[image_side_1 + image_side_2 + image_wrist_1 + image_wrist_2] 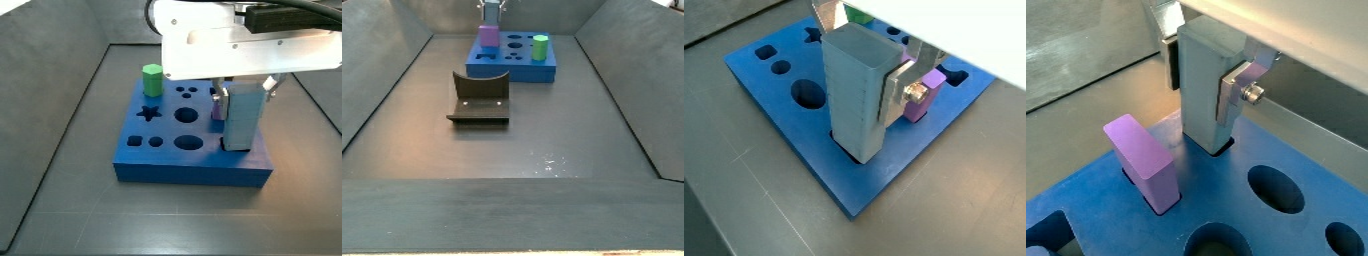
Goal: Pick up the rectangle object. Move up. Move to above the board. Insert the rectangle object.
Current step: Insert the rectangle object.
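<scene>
The gripper (865, 62) hangs straight down over the board (187, 170), above the corner away from the green prism. Its silver fingers (1240, 88) are clamped on the rectangle object (855, 95), gripping its upper part on opposite faces.

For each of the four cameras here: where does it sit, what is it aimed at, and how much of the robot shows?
Wrist views: both ride by the gripper, looking down at the rectangle object on the board; fingers show.
Side view: close, above board's front; gripper housing shows.
Side view: far, fixture before board; gripper barely visible.
All four share board and rectangle object.
</scene>
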